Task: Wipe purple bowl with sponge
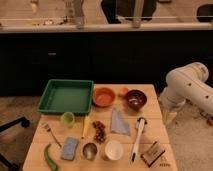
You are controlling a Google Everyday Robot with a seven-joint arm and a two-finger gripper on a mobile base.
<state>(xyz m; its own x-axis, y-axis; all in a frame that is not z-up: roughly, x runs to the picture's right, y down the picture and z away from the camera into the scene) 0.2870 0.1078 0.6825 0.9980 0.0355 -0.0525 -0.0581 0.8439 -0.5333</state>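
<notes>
the purple bowl stands at the back right of the wooden slat table. it is round and dark, with a glossy inside. just to its left is a round orange bowl of about the same size, and between the two, a bit further back, lies a small orange thing.

the sponge lies flat near the front left. it is a small pale blue pad with rounded corners, well apart from the purple bowl. a small shiny metal cup stands just beside it and then a white cup.

a green rectangular tray with raised walls fills the back left. a blue-grey cloth with pointed corners lies flat in the middle, in front of the bowls. a long white brush lies to its right.

the smooth, rounded white arm bends down at the right side of the table. the gripper hangs beside the right edge, near the purple bowl and far from the sponge. whether it is spread or pressed together i cannot tell.
</notes>
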